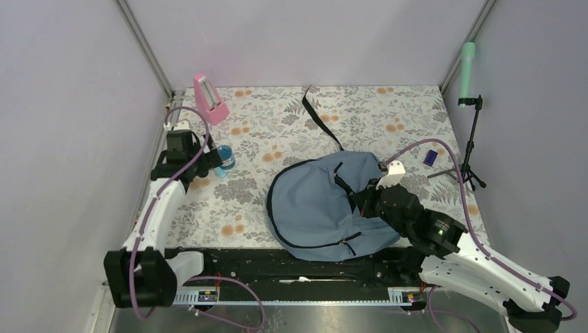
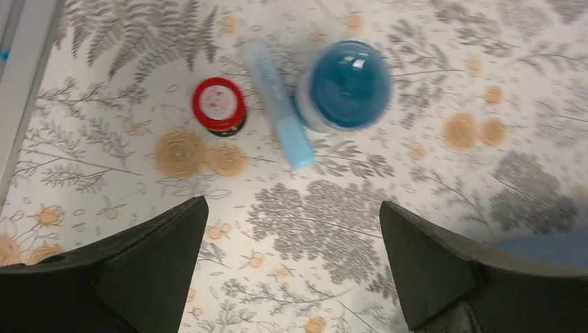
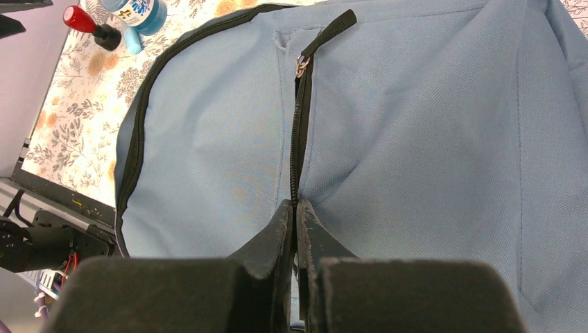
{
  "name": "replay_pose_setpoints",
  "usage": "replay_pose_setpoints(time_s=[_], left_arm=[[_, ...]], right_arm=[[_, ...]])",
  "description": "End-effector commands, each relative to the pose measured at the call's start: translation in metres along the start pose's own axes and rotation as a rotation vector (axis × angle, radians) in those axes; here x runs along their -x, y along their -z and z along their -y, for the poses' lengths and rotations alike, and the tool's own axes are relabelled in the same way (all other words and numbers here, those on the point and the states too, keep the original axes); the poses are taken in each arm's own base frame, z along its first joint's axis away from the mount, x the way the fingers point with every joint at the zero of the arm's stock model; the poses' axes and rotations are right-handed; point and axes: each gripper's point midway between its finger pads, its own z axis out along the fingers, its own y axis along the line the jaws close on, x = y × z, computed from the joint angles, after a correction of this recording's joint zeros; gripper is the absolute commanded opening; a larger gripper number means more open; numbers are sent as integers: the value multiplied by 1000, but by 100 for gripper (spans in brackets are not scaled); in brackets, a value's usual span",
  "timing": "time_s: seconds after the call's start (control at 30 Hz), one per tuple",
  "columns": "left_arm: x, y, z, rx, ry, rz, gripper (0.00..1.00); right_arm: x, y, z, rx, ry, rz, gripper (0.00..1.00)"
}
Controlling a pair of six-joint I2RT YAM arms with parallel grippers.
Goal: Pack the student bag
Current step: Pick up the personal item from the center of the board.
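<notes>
1. From above, the student bag (image 1: 312,208) is seen lying flat on the floral table (image 1: 291,118), right of centre and near the front edge. The left gripper (image 1: 208,164) is held just beside a blue-capped bottle (image 1: 225,156). The right gripper (image 1: 362,201) is set on the bag's right part.
2. In the left wrist view, the left gripper (image 2: 292,208) is spread wide and nothing is held. Beyond it, the bottle (image 2: 347,83), a pale blue tube (image 2: 281,111) and a red-capped item (image 2: 219,104) are seen close together.
3. In the right wrist view, the right gripper (image 3: 295,208) is pressed closed at the bag's (image 3: 430,139) dark zip (image 3: 299,139). Whether fabric is pinched cannot be told.
</notes>
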Motion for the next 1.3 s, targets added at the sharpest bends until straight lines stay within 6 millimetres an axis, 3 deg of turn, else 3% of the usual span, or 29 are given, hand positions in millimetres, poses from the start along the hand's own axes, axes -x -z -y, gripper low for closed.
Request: replay_pose_setpoints(time_s=[0.0, 0.2, 0.33, 0.43, 0.6, 0.73, 0.87, 1.1, 1.27], left_arm=[[21, -16, -16, 31, 17, -11, 99], [25, -52, -41, 114, -24, -136, 96], [30, -64, -59, 178, -43, -165, 85], [27, -70, -69, 204, -52, -198, 83], [11, -84, -70, 167, -36, -272, 72], [-2, -93, -69, 156, -23, -340, 72], [-4, -97, -70, 158, -16, -350, 71], [-7, -101, -72, 163, -21, -367, 52], [-8, -101, -73, 169, -24, -370, 48]], right_arm=[[32, 8, -19, 77, -71, 117, 4], [37, 8, -22, 90, -54, 135, 5], [37, 7, -26, 101, -51, 129, 5], [36, 5, -27, 105, -51, 123, 5], [34, 2, -29, 108, -51, 116, 5], [34, 2, -30, 111, -56, 114, 5], [33, 1, -29, 105, -61, 116, 5], [32, -1, -29, 100, -57, 109, 5], [32, -1, -29, 103, -60, 111, 5]])
